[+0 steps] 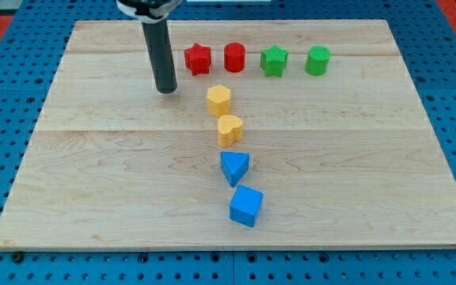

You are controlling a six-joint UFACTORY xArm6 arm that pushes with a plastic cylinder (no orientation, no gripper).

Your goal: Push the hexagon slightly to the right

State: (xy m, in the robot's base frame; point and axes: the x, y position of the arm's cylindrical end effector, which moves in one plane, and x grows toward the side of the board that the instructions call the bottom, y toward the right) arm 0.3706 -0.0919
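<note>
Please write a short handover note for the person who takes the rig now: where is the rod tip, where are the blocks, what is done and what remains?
My tip rests on the wooden board, to the view's left of the yellow hexagon block, apart from it.
The yellow hexagon block sits just above the yellow heart block, below the red star block.
Done: no contact visible.
Left: bring my tip to the hexagon's left side and push it slightly toward the view's right.

Two red blocks (198, 58), two green (274, 61), two yellow (218, 100), two blue (234, 167).
</note>
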